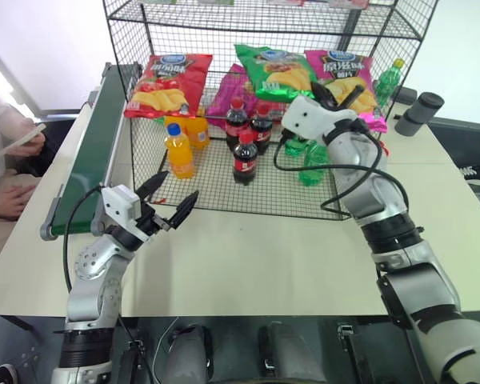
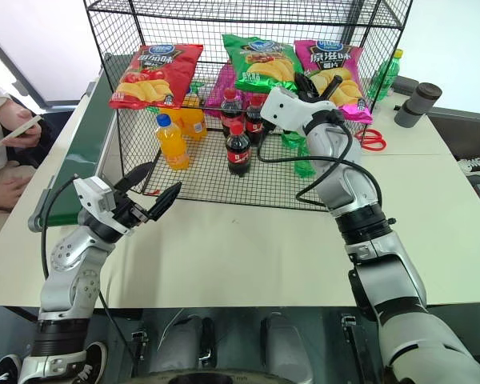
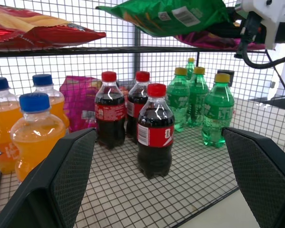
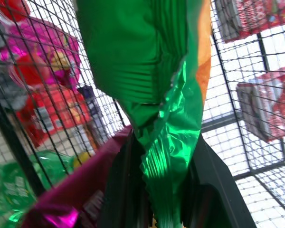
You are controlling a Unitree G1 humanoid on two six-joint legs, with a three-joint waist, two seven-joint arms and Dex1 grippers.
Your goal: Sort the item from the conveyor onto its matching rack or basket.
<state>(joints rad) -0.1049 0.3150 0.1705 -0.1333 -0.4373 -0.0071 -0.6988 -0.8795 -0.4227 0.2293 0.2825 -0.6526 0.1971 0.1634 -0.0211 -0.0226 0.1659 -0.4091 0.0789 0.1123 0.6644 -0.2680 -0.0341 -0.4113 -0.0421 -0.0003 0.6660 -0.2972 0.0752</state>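
The item, a shiny green chip bag [image 1: 272, 70], is at the rack's middle shelf, between a red chip bag [image 1: 168, 84] and a pink chip bag [image 1: 348, 72]. My right gripper [image 1: 338, 96] reaches into the rack [image 1: 304, 200] and is slightly open around the bag's crimped edge [image 4: 168, 156]. I cannot tell whether the bag rests on the shelf. Low in front of the rack's bottom shelf, my left gripper [image 1: 178, 188] stands open and holds nothing. It is beside the near end of the dark-green conveyor [image 1: 92, 152].
On the bottom shelf stand orange bottles [image 1: 178, 150], cola bottles [image 1: 245, 158] and green bottles [image 3: 217, 109]. A person [image 1: 4, 160] sits left of the conveyor. A grey cylinder [image 1: 420, 112] and red scissors [image 2: 372, 140] lie right of the rack.
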